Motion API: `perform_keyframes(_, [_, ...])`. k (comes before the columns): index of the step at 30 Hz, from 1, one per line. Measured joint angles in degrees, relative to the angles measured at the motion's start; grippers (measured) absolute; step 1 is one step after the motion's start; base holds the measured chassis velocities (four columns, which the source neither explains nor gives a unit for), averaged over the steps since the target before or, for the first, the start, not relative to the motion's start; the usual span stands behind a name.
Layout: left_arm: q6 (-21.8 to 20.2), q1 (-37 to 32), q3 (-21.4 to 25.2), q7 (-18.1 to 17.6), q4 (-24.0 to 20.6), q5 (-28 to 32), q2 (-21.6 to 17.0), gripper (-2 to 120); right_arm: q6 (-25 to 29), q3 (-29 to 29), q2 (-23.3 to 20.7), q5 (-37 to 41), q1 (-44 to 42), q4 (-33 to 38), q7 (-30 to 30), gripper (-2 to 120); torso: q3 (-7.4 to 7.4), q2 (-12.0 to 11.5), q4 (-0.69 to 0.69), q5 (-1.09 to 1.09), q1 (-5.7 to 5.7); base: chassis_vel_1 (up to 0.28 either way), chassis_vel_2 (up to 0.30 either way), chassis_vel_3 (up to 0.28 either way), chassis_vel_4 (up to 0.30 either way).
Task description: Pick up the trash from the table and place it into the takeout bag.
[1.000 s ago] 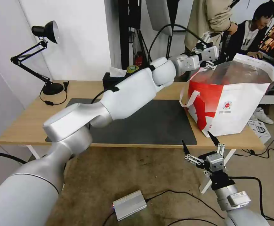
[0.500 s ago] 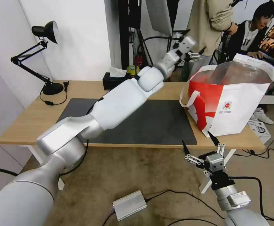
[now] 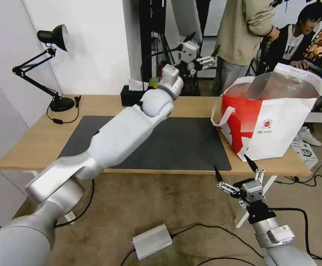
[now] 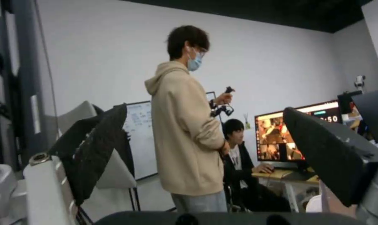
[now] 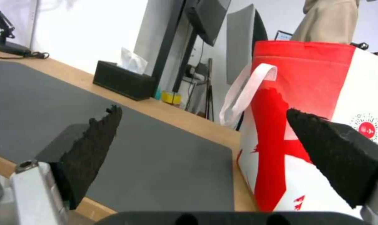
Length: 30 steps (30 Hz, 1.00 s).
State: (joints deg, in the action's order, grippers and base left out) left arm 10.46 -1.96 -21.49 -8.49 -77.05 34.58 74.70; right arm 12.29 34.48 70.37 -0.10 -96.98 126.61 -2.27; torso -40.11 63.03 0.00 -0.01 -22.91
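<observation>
Your left arm has swung up and away from the bag over the last second: its gripper was at the bag's near rim, and now it sits high above the far edge of the desk, well clear of the bag, tilted out toward the room. From the left wrist camera you can see its fingers spread wide with nothing between them, looking at the standing person in the beige hoodie. Your right gripper hasn't budged; it hangs above the level of the desk's front edge, just in front of the bag, fingers also spread and empty. No bowl or cup is left on the desk or on the grey mat, so you're looking at a job that reads as done, with the trash presumably inside the bag, though the foil lining hides what's in there. The bag stands upright on the right end of the desk, its bottom corner close to the front edge. Now the risks, as I judge them: that raised left gripper is pointed near the person behind the desk, so a further outward swing could reach them. Bringing the arm back low could clip the tissue box at the back, or snag the loose strap and drag the bag off the edge.
</observation>
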Motion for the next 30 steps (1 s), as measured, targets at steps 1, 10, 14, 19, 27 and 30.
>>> perform_keyframes(1, [-0.1,-0.2,0.1,0.0,-0.4,0.2,-0.3,100,0.0,0.0,0.0,0.0,0.0,0.0,0.0,100,0.00,0.0,0.00,0.00,0.00,0.000,0.000,0.000,0.000])
perform_keyframes(10, [-1.4,-5.9,4.0,-0.4,-9.5,1.6,-7.2,100,0.0,0.0,0.0,0.0,0.0,0.0,0.0,100,0.00,0.0,0.00,0.00,0.00,0.000,0.000,0.000,0.000])
perform_keyframes(14, [-2.1,-8.8,6.5,-0.5,-13.5,1.9,-9.9,100,0.0,0.0,0.0,0.0,0.0,0.0,0.0,100,0.00,0.0,0.00,0.00,0.00,0.000,0.000,0.000,0.000])
perform_keyframes(19, [-2.4,-13.1,10.0,-0.4,-18.1,1.8,-13.4,100,0.0,0.0,0.0,0.0,0.0,0.0,0.0,100,0.00,0.0,0.00,0.00,0.00,0.000,0.000,0.000,0.000])
perform_keyframes(27, [-3.0,-22.6,17.5,0.9,-25.2,0.6,-18.4,100,0.0,0.0,0.0,0.0,0.0,0.0,0.0,100,0.01,0.0,0.01,-0.01,0.00,0.000,0.000,0.000,0.000])
perform_keyframes(30, [-3.0,-26.1,20.4,1.6,-27.6,-0.1,-19.8,100,0.0,0.0,0.0,0.0,0.0,0.0,0.0,100,0.01,0.0,0.01,0.00,0.00,0.000,0.000,0.000,0.000])
